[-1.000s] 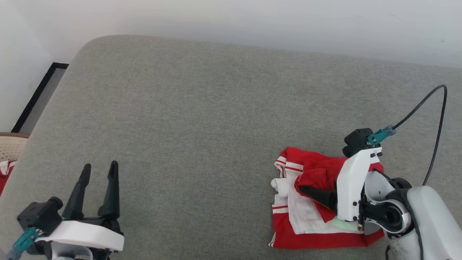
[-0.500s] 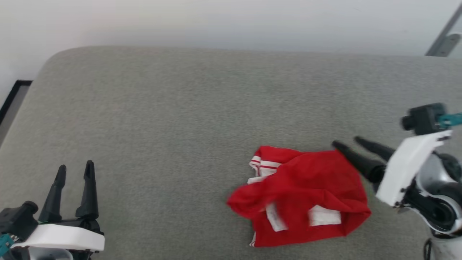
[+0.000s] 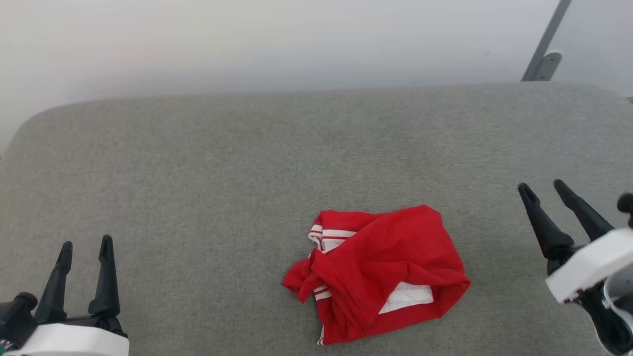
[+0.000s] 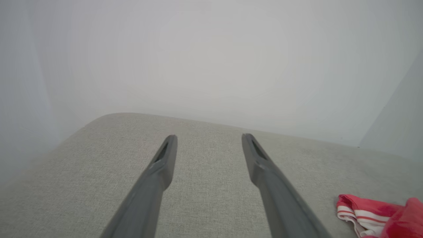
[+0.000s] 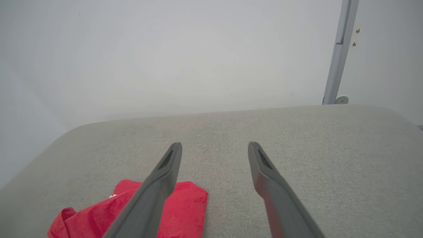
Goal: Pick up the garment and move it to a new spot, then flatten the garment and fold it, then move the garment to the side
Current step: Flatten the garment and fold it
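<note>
Garment between both parted end effectors

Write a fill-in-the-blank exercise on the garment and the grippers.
The garment is mostly ____.
The left gripper and right gripper both stand ____.
The garment lies nearer the ____ gripper.
Missing words: red; open; right.
</note>
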